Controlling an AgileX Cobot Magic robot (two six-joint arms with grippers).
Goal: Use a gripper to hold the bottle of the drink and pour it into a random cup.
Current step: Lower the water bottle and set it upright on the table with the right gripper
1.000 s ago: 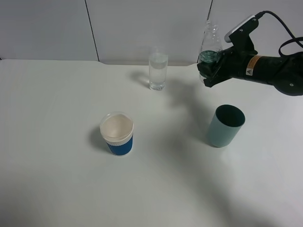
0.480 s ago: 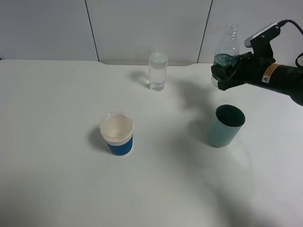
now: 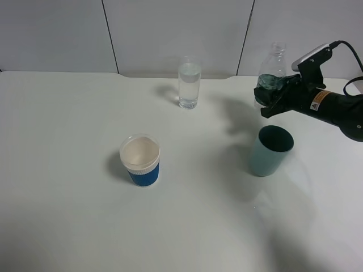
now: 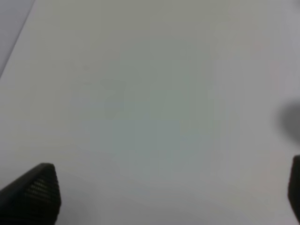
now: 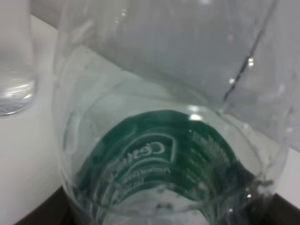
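The clear bottle [image 3: 274,63] with a dark green label stands upright in my right gripper [image 3: 272,97], which is shut on its lower body, above the back right of the table. It fills the right wrist view [image 5: 159,154]. The tall clear glass [image 3: 189,84] stands at the back middle, well left of the bottle, and shows at the edge of the right wrist view [image 5: 14,79]. My left gripper [image 4: 164,194] is open over bare table; only its black fingertips [image 4: 35,190] show.
A teal plastic cup [image 3: 270,151] stands just in front of and below the held bottle. A white-rimmed cup with a blue sleeve [image 3: 140,161] stands at the middle left. The white table [image 3: 68,113] meets a grey wall at the back.
My right gripper has carried the bottle to the right, away from the glass, and now holds it above and behind the teal cup. The cups have not moved.
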